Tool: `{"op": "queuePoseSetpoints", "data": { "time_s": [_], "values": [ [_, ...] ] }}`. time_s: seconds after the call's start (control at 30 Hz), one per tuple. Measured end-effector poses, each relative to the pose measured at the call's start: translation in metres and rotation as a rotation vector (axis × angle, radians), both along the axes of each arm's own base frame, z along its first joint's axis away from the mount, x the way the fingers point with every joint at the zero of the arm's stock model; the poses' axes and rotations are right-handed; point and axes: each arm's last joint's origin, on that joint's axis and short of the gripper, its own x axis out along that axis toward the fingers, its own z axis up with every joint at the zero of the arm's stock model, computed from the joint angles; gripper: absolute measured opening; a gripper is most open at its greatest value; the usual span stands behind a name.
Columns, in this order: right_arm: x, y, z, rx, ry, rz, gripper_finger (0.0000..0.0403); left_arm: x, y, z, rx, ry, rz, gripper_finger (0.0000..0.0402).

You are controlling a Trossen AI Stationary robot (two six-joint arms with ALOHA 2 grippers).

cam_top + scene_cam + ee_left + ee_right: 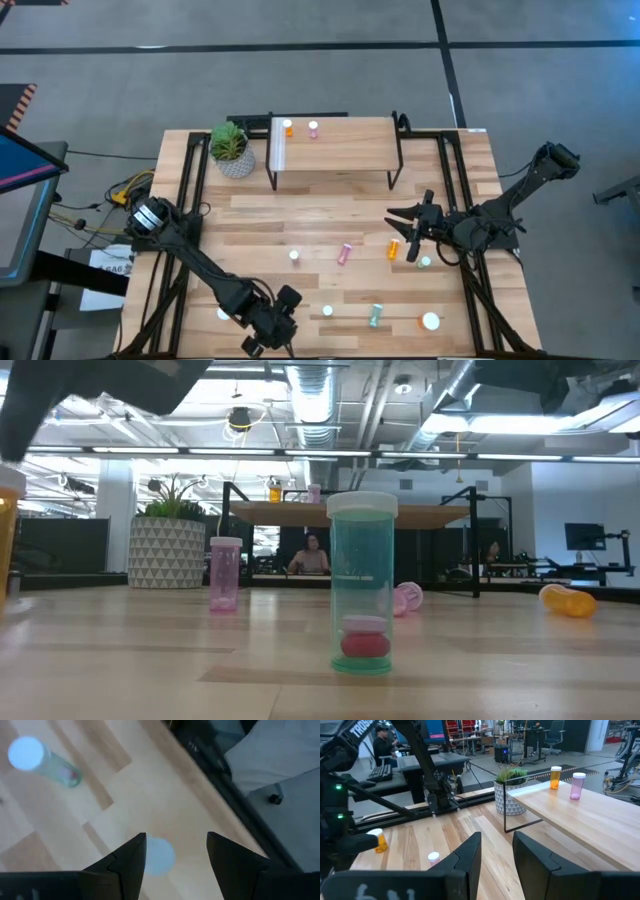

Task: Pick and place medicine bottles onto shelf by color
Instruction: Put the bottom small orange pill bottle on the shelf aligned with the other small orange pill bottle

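The teal bottle point(362, 585) stands upright nearest to the low camera, with red pills at its bottom. It is off to one side of the left jaws, near them but not between them.

The left jaws hang over the front part of the bench point(300, 215) and point down. They are apart and hold nothing. Directly under them is a capped bottle point(160, 856), seen from above, so only its round white cap shows (the colour of its body I cannot tell). The cap is not in the middle of the gap; it lies close to one jaw.

The right jaws are also apart, by a narrower gap, and empty. They wait above the bench and face the left arm's side, with the shelf off to their right and well apart from the left jaws. On the shelf an orange bottle point(288, 127) and a pink bottle point(313, 127) already stand upright side by side. A lying orange bottle point(394, 248) is just beside the right jaws.

The step in hand seems to be the grasp of the capped bottle by the left jaws. To do it well, I would first shift the jaws sideways until the cap is centred in the gap. Then they should go straight down and close on the body under the cap, not on the cap itself. An off-centre descent could push the bottle over, or send it against the teal bottle.
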Motion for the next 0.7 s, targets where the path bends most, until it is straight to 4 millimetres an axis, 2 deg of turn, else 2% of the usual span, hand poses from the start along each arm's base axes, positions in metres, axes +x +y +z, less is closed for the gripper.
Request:
{"op": "queuePoseSetpoints", "data": {
  "time_s": [0.47,0.7],
  "values": [
    [0.005,0.003,-0.002,0.0,-0.002,-0.002,0.0134,0.002,0.004,-0.001,0.036,-0.016,0.059,0.0197],
    [0.005,0.003,-0.002,0.004,-0.008,0.0,0.0134,0.002,0.003,-0.013,0.044,0.027,0.081,0.0196]
  ]
}}
